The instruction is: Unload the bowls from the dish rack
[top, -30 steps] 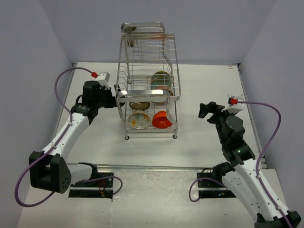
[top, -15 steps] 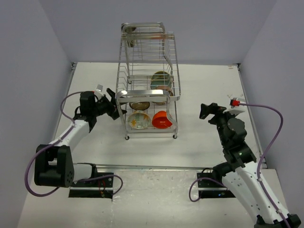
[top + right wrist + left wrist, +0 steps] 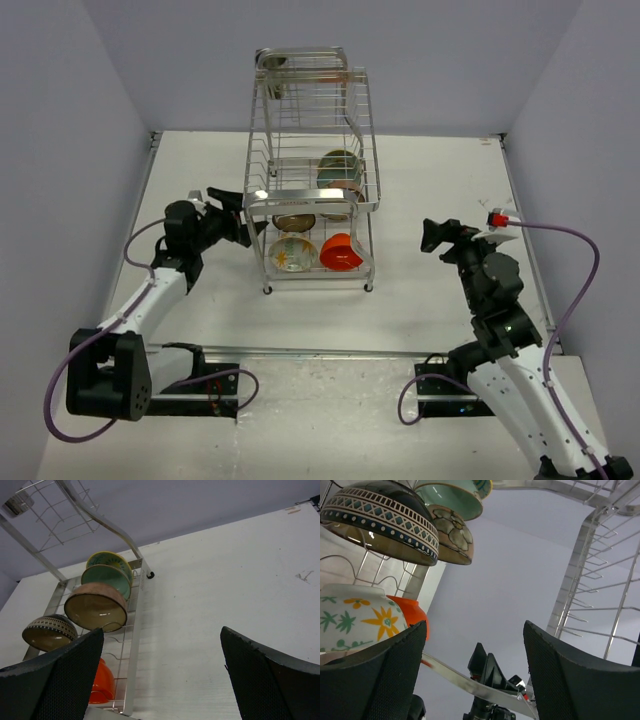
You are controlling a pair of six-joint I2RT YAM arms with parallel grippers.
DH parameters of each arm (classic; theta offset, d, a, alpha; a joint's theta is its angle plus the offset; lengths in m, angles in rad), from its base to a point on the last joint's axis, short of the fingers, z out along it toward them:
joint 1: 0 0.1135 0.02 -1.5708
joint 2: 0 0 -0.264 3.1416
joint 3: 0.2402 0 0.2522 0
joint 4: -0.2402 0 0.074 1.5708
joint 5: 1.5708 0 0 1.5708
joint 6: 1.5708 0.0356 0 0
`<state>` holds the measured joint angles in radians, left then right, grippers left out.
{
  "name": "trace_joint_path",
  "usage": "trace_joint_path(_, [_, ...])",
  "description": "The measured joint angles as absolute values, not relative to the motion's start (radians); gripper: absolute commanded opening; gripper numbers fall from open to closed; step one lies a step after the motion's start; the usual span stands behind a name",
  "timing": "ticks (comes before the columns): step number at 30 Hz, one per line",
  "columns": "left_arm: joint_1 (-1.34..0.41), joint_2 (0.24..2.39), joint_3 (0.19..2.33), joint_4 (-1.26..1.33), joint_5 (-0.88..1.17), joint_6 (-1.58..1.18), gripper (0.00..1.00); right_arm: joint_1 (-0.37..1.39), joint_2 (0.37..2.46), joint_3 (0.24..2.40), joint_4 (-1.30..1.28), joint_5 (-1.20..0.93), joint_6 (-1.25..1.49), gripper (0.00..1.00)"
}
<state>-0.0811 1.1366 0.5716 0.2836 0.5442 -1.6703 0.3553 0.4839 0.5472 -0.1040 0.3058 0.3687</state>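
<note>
The chrome wire dish rack point(image 3: 262, 152) stands mid-table. Its lower tier holds an orange-red bowl point(image 3: 341, 252), a pale bowl with a yellow pattern point(image 3: 293, 254) and a brown bowl point(image 3: 294, 222). A greenish bowl point(image 3: 340, 165) sits farther back. My left gripper point(image 3: 234, 216) is open at the rack's left side, level with the lower tier. Its wrist view looks across at the pale bowl point(image 3: 350, 617), the orange bowl point(image 3: 412, 617) and the brown patterned bowl point(image 3: 380, 522). My right gripper point(image 3: 432, 236) is open and empty, apart from the rack's right side. Its view shows the brown bowl with the olive inside point(image 3: 96, 609).
A chrome rack bar point(image 3: 465, 677) crosses low between my left fingers. A steel cup point(image 3: 277, 66) sits on the rack's top tier. Bare white table point(image 3: 225, 590) lies between the right gripper and the rack. Grey walls close the sides and back.
My left arm has turned its wrist, and its gripper has come in at the rack's left side at lower-tier height. The right arm has barely moved.
</note>
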Motion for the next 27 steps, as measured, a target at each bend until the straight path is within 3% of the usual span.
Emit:
trace_joint_path(4, [-0.137, 1.185, 0.605, 0.278, 0.484, -1.73, 0.75, 0.355, 0.464, 0.545, -0.093, 0.295, 0.366, 0.99])
trace_joint_path(7, [-0.178, 1.228, 0.631, 0.3, 0.455, -1.772, 0.68, 0.355, 0.459, 0.539, -0.089, 0.294, 0.365, 0.99])
trace_joint_path(27, [-0.231, 1.393, 0.719, 0.299, 0.354, -1.808, 0.65, 0.355, 0.397, 0.488, -0.052, 0.27, 0.346, 0.99])
